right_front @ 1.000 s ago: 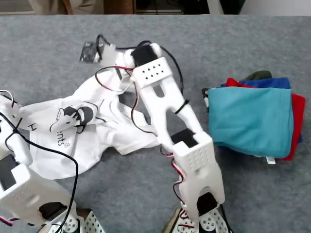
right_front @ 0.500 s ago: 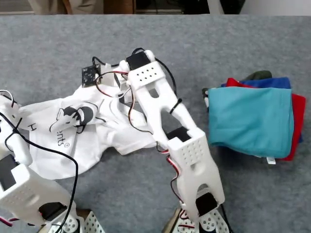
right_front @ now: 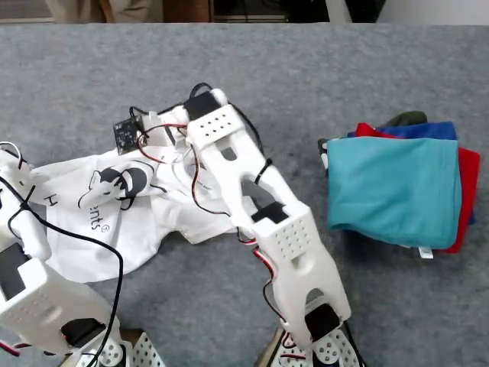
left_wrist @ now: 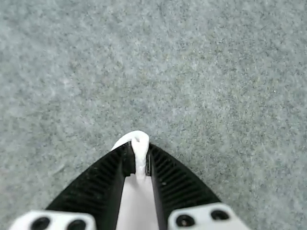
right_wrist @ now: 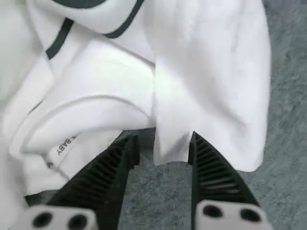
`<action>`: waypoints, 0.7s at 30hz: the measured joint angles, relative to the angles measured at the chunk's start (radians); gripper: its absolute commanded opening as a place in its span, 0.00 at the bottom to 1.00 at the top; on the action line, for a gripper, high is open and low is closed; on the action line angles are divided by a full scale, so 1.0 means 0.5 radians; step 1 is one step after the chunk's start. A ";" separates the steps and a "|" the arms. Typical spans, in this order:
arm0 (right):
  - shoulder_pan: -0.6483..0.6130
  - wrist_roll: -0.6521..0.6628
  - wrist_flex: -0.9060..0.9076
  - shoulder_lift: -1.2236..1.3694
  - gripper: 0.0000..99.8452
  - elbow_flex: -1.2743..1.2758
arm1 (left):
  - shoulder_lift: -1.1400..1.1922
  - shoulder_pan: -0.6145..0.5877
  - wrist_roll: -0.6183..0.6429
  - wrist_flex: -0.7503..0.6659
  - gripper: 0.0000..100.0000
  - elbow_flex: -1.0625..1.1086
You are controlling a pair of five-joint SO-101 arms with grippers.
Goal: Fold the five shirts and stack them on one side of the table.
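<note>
A crumpled white shirt with a black print lies on the grey table, left of the middle. My left gripper is at the shirt's far left end. In the left wrist view the left gripper is shut on a small fold of the white shirt. My right gripper hangs over the shirt's far edge. In the right wrist view the right gripper is open, its black jaws on either side of a flap of the white shirt.
A stack of folded shirts sits at the right: teal on top, then red, blue and dark green. The right arm stretches diagonally across the table's middle. Bare grey table lies behind.
The right arm has swung left and a little nearer, bringing its gripper down over the white shirt's far edge. The left arm and the stack have not moved.
</note>
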 measured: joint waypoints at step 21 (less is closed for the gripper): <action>0.098 0.000 -0.028 0.092 0.18 -0.068 | 0.000 0.000 0.000 0.000 0.02 0.000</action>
